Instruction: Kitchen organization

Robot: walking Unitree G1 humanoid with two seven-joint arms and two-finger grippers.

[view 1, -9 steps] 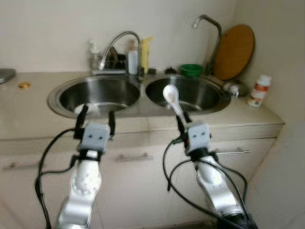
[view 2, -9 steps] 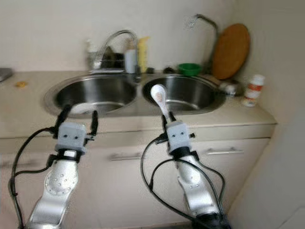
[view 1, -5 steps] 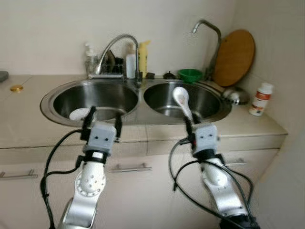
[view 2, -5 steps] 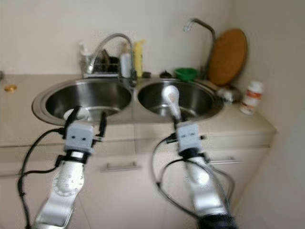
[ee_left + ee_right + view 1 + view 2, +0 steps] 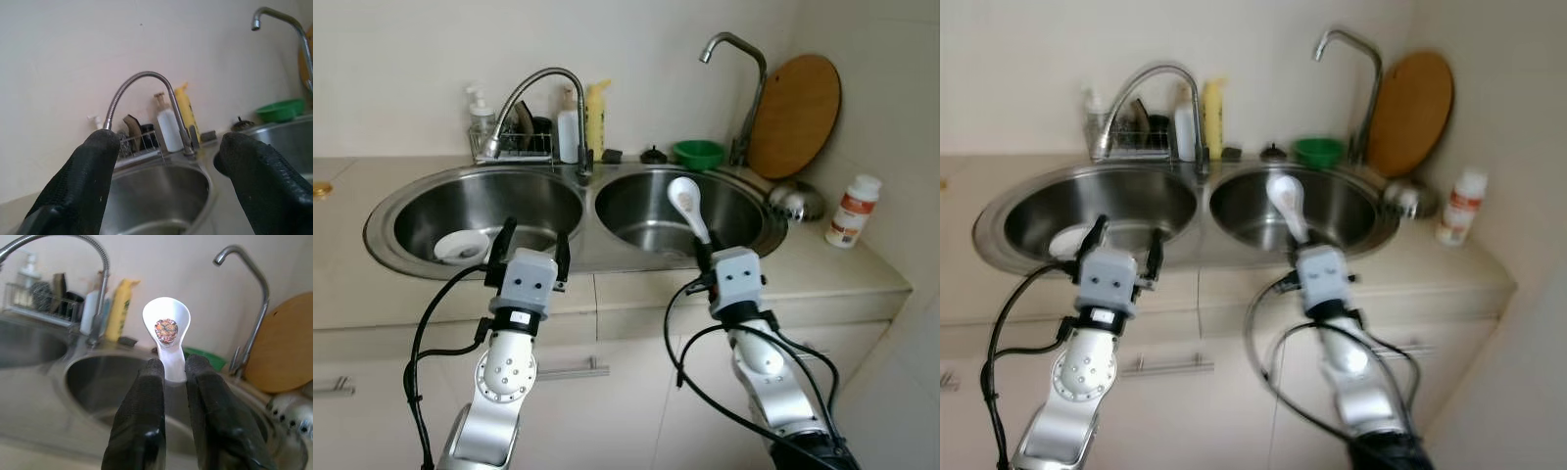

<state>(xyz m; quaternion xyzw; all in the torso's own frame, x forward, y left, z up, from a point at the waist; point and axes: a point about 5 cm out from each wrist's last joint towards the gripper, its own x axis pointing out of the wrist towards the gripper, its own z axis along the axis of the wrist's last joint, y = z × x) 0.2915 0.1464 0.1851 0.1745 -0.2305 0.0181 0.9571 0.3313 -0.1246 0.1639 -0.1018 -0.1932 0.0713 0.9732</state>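
Right wrist view: the right gripper [image 5: 168, 374] pinches the handle of a white spoon [image 5: 166, 330], its two black fingers [image 5: 142, 411] pressed against either side with the bowl standing clear above the tips. A patterned spot marks the inside of the bowl, which faces back toward the camera. The spoon's long axis runs on from the fingers, upright and leaning slightly away from the robot, so the bowl points up and toward the right basin [image 5: 636, 196] of the double sink [image 5: 382, 240].

From the head camera, that gripper [image 5: 705, 257] hangs just in front of the counter edge [image 5: 636, 289], the basin directly beyond and below the spoon [image 5: 686, 201]. The right arm is plainly the nearer one to that basin. To lay the spoon down there, the wrist would probably have to tip forward over the rim.

The left gripper [image 5: 530, 243] hovers before the left basin [image 5: 558, 191], jaws spread wide and holding nothing. A white dish [image 5: 462, 247] lies in that basin, just beyond the fingers. A green bowl [image 5: 699, 153], a round wooden board [image 5: 793, 116] against the wall and a small bottle [image 5: 853, 210] sit behind and right of the sink.
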